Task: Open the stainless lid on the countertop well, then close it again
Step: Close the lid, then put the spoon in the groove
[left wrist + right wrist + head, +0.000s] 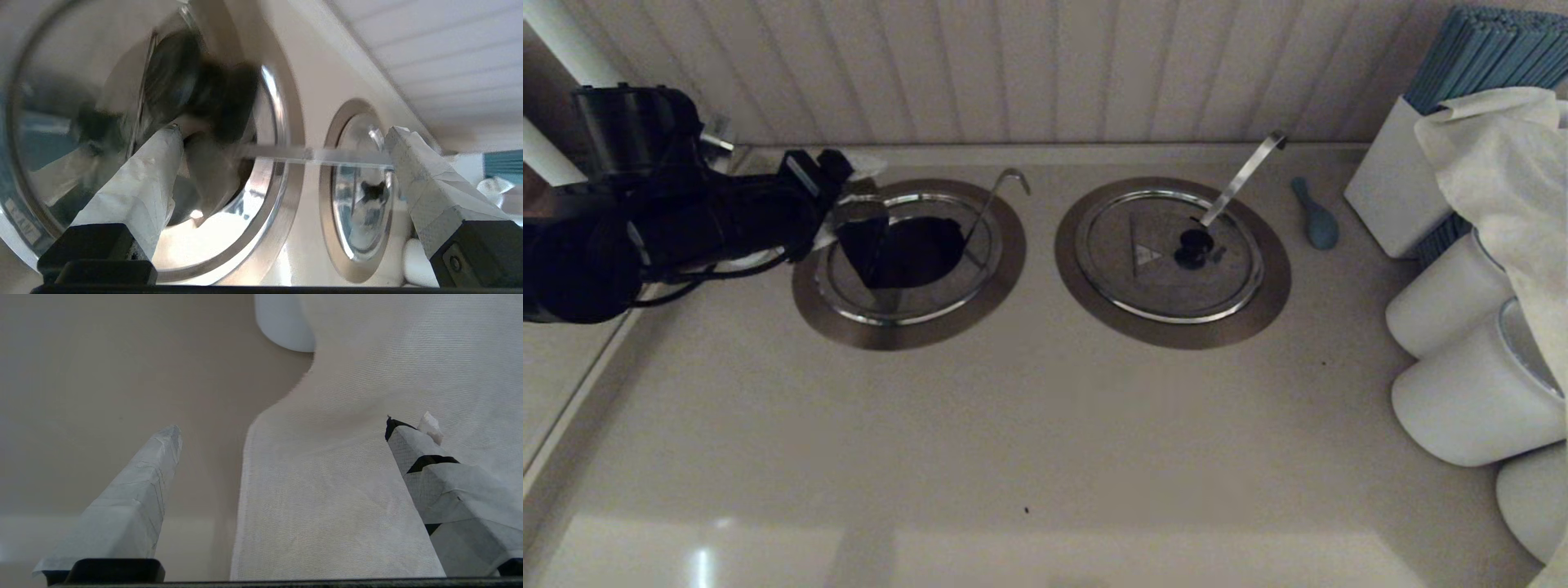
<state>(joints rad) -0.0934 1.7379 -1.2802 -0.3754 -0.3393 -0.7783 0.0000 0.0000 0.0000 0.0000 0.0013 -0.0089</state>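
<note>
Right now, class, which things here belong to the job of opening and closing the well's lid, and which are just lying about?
Part of the job:
- stainless lid, tilted up
- countertop well
- thin hooked rod
- left gripper, at the lid

Lying about:
- twin lid, shut
- blue spoon
- white canisters
- cloth

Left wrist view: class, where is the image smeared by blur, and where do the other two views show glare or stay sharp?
Left wrist view: the raised round dull-steel lid with its black knob is smeared, while the left gripper with white-wrapped fingers stays crisp. Head view: window glare lies on the beige countertop. Right wrist view: the right gripper and white cloth look sharp.
</note>
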